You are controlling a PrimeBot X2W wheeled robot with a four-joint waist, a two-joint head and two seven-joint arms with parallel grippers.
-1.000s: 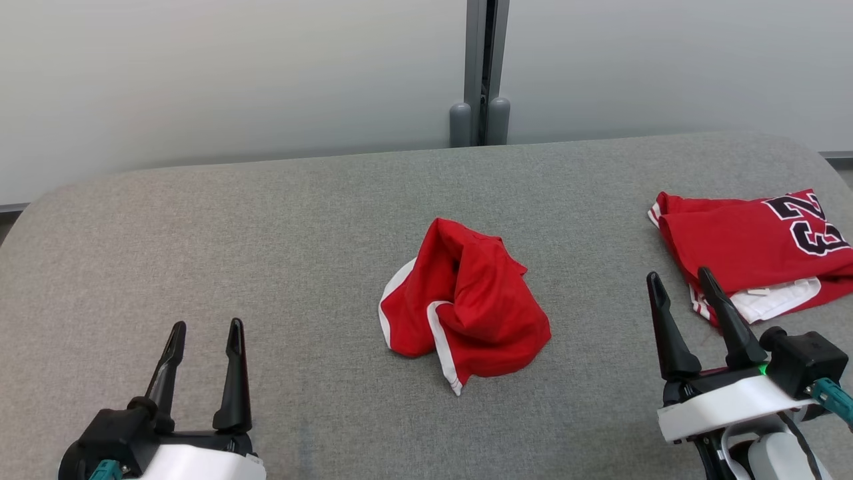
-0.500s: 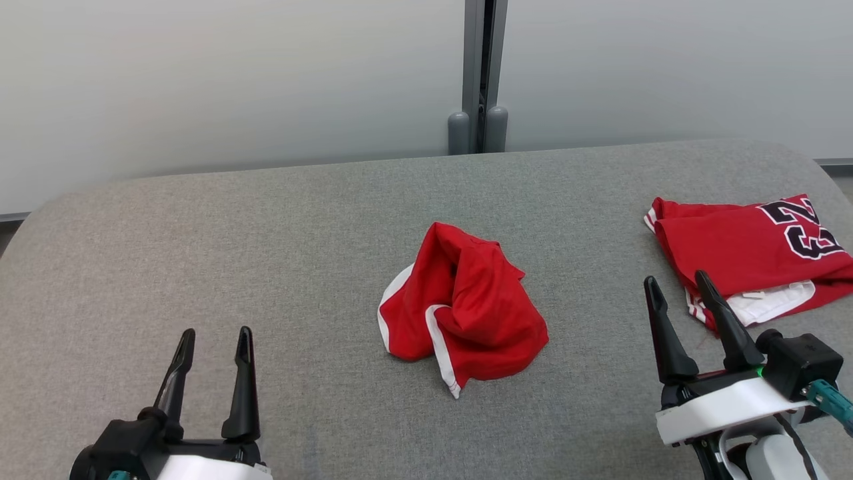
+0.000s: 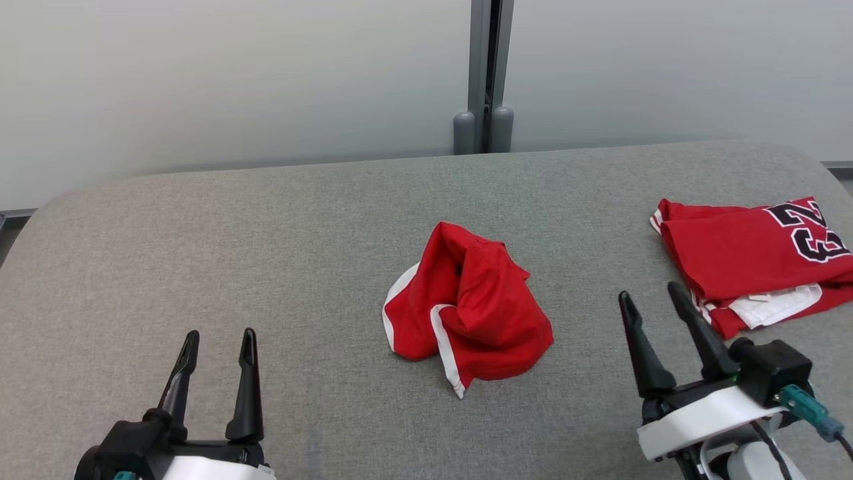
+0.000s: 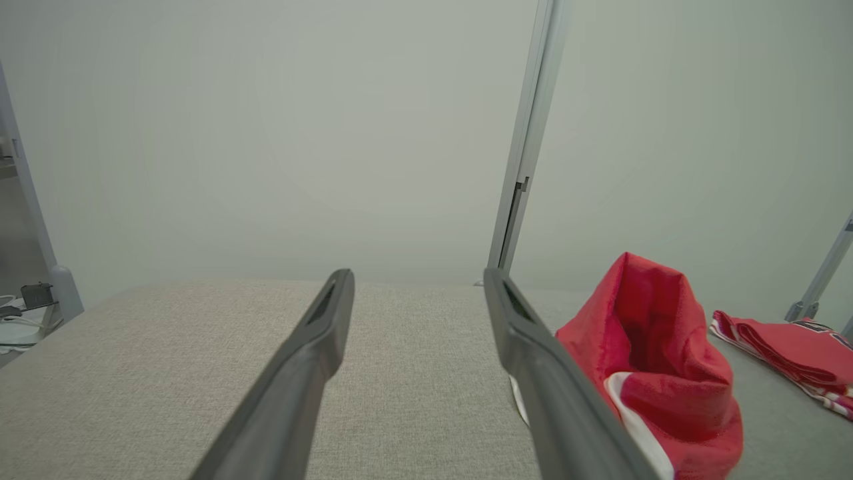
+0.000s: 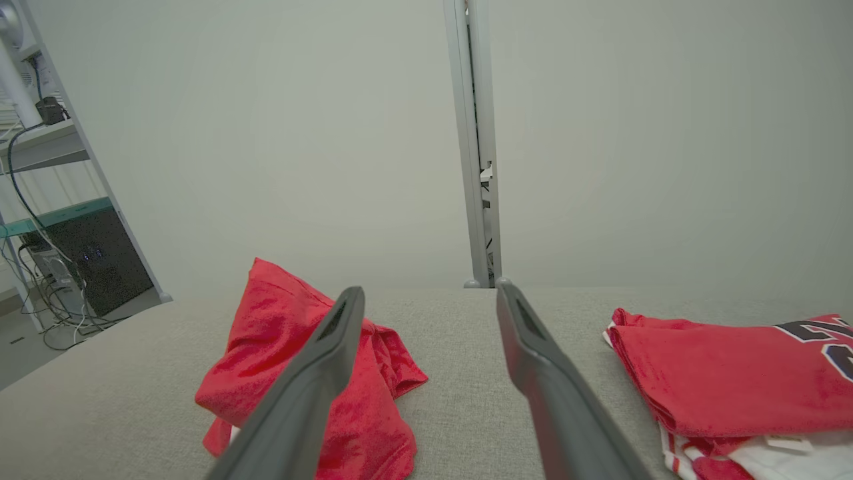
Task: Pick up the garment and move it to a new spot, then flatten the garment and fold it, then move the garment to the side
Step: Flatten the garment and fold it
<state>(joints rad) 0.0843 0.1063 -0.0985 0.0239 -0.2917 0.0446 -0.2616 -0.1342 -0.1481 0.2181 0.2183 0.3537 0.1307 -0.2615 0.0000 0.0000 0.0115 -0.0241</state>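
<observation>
The garment (image 3: 470, 310) is a crumpled red piece with white trim, heaped in the middle of the grey table (image 3: 266, 240). It rises as a red mound (image 4: 650, 360) at the right of the left wrist view and at the left of the right wrist view (image 5: 280, 347). My left gripper (image 3: 218, 341) stands open at the lower left, well apart from the garment. To the garment's right my right gripper (image 3: 650, 297) is open, nothing between its fingers.
A folded red jersey (image 3: 753, 257) with black numbers and a white piece under it lies at the table's right edge, seen too in the right wrist view (image 5: 733, 380). A grey post (image 3: 484, 73) and pale wall panels stand behind the table. Shelving with cables (image 5: 46, 220) stands off to the left.
My right gripper has shifted left, away from the folded jersey. The left gripper has come slightly forward. The head camera has moved a little; the garment lies as before.
</observation>
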